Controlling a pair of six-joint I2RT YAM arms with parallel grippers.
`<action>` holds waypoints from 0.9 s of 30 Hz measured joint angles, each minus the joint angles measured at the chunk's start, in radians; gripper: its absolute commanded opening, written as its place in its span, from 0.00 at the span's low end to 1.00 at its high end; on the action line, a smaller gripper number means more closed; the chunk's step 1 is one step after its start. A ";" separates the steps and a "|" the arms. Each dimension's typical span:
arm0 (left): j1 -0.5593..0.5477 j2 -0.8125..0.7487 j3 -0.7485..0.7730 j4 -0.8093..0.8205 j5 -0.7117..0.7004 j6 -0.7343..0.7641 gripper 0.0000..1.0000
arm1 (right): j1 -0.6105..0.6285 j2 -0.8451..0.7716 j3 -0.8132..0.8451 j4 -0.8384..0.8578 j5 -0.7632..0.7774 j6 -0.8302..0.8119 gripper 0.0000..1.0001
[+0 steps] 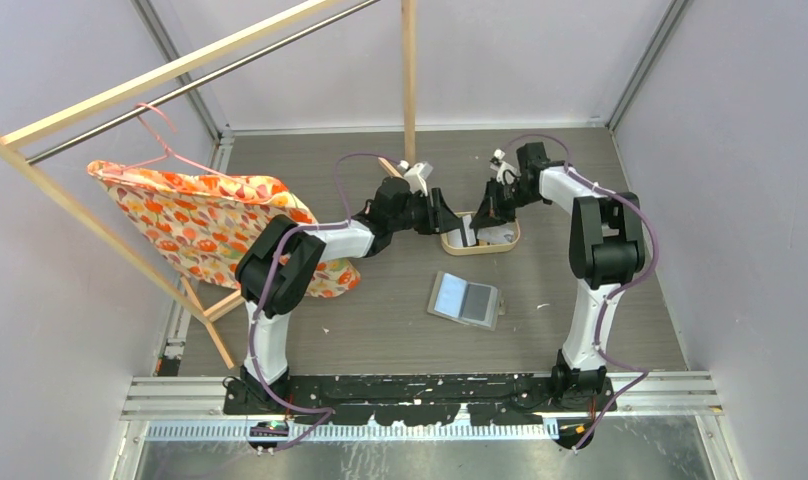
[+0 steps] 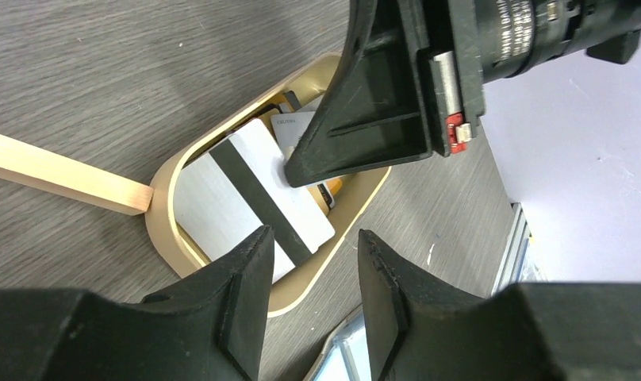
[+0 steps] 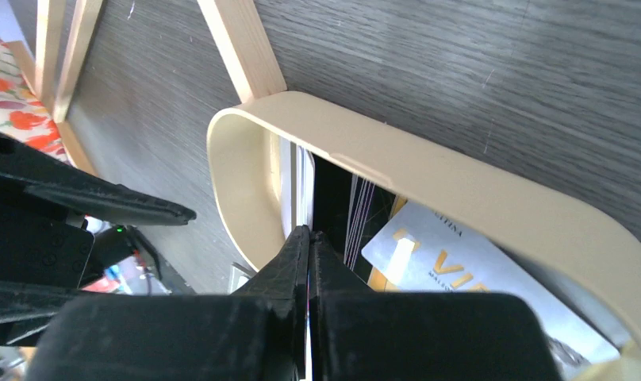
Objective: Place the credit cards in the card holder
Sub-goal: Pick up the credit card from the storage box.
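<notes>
The right gripper [image 3: 308, 236] is pinched tight on the edge of a striped white card [image 2: 238, 198], held tilted inside the tray [image 2: 163, 206], probably to lift it clear of the other cards [image 3: 460, 262] there. The left gripper [image 2: 311, 250] hangs half-open and empty just over the tray's rim, while the open wallet [image 1: 466, 299] waits near the tray, toward the arm bases.

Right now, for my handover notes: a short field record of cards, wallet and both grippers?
right gripper: shut on the striped white card's edge, in the tray
left gripper: open above the tray, holding nothing
other cards: lying in the tray
card holder: open on the table, apart from the tray
</notes>
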 measured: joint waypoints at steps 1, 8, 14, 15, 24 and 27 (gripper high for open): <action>0.000 0.000 0.000 0.002 0.002 0.000 0.45 | 0.000 -0.013 0.000 -0.006 0.014 -0.011 0.01; 0.000 0.000 0.000 0.030 0.022 -0.001 0.49 | -0.013 -0.102 0.000 -0.019 0.046 -0.061 0.01; -0.001 0.000 -0.003 0.064 0.040 -0.009 0.56 | -0.042 -0.109 0.000 -0.025 0.030 -0.062 0.01; -0.002 0.000 -0.004 0.070 0.042 -0.012 0.57 | -0.046 -0.109 0.000 -0.027 0.028 -0.061 0.01; -0.009 0.005 -0.008 0.101 0.058 -0.047 0.58 | -0.089 -0.125 0.000 -0.041 -0.031 -0.041 0.01; -0.009 0.013 -0.008 0.117 0.064 -0.059 0.58 | -0.107 -0.135 0.000 -0.040 -0.066 -0.028 0.01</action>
